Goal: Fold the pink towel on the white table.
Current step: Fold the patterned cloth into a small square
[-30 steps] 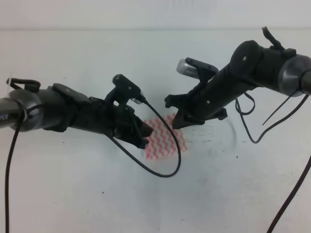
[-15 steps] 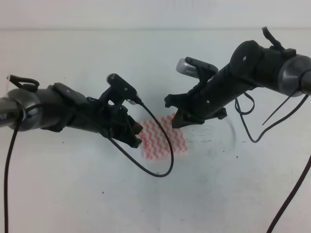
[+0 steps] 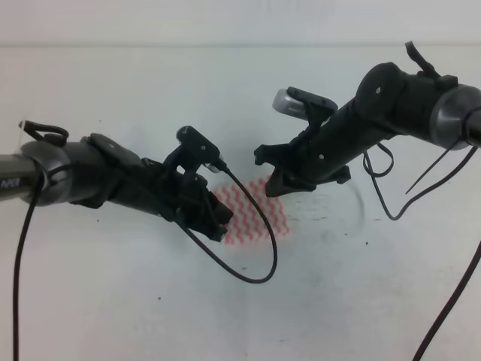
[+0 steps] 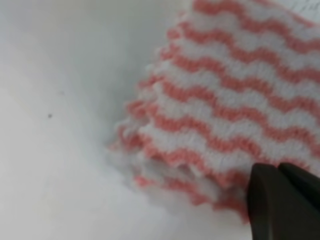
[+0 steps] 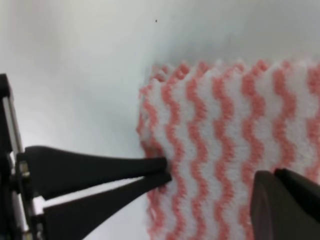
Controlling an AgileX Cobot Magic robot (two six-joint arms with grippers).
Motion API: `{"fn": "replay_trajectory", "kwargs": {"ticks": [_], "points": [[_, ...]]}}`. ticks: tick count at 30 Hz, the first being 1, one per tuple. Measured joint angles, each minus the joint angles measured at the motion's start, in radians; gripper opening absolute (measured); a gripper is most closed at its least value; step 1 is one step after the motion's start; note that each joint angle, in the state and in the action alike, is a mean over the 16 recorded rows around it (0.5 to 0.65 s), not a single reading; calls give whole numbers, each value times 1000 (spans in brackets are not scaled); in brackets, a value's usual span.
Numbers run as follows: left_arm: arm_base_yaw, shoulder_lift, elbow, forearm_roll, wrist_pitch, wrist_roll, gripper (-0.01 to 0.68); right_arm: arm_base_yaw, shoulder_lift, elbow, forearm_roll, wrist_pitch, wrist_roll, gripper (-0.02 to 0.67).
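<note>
Right wrist view showed the left end effector (image 5: 167, 176) pinched on the pink towel (image 5: 220, 150), already layered on the counter (image 3: 113, 286). The right end effector's (image 3: 282, 180) opening could not be told. Next probably called for pressing the fold flat.

— What does the pink towel (image 3: 254, 213) look like?
— A small cloth with pink-red and white wavy stripes, folded into a compact stack; layered, fuzzy edges show at one corner (image 4: 165, 165).
— Where does it lie?
— Flat near the middle of the white table (image 3: 323, 301), a plain white top with tiny dark specks.
</note>
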Motion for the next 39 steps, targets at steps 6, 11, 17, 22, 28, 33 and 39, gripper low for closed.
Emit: {"fn": "replay_trajectory", "kwargs": {"ticks": [6, 11, 17, 22, 28, 33, 39], "points": [[-3, 16, -5, 1, -15, -2, 0, 0, 2, 0, -1, 5, 0, -2], [-2, 1, -23, 2, -23, -3, 0, 0, 1, 0, -11, 23, 1, -2], [-2, -22, -48, 4, -14, -7, 0, 0, 4, 0, -30, 68, 2, -2], [-3, -34, -64, 6, 1, -11, 0, 0, 13, 0, -44, 116, 4, -2], [-3, -34, -67, 8, 17, -14, 0, 0, 33, 0, -51, 159, 5, -2], [-3, -34, -67, 9, 20, -15, 0, 0, 47, -2, -49, 179, 5, -2], [-3, -35, -67, 16, 51, -17, 0, 0, 53, -25, -49, 191, 9, -2]]}}
